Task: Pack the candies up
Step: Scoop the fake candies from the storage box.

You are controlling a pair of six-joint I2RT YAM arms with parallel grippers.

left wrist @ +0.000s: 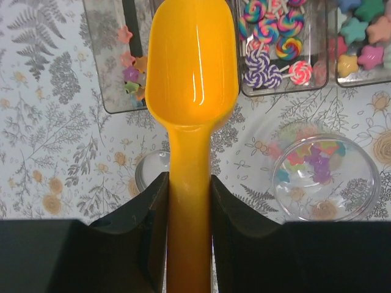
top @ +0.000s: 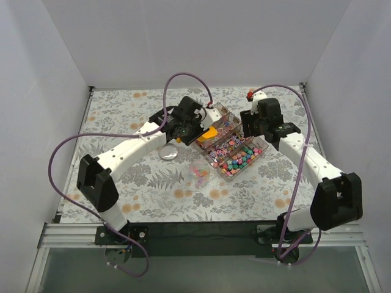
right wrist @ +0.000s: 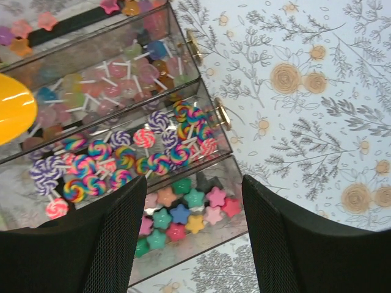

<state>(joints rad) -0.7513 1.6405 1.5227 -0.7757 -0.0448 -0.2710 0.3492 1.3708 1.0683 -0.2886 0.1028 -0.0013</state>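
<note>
Left claw (left wrist: 188, 183) clamps the empty scoop (left wrist: 192, 67); right claw (right wrist: 194, 183) gapes over candies (right wrist: 180, 213) in the tray (right wrist: 189, 253).

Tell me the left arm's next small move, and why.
Probably lower the scoop into the tray compartment ahead: the left gripper clamps its handle, its bowl is empty, and the round cup holds only a few candies.

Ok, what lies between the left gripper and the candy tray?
The orange scoop: the left gripper clamps its handle and its bowl reaches over the clear candy tray, as the left wrist view shows.
</note>
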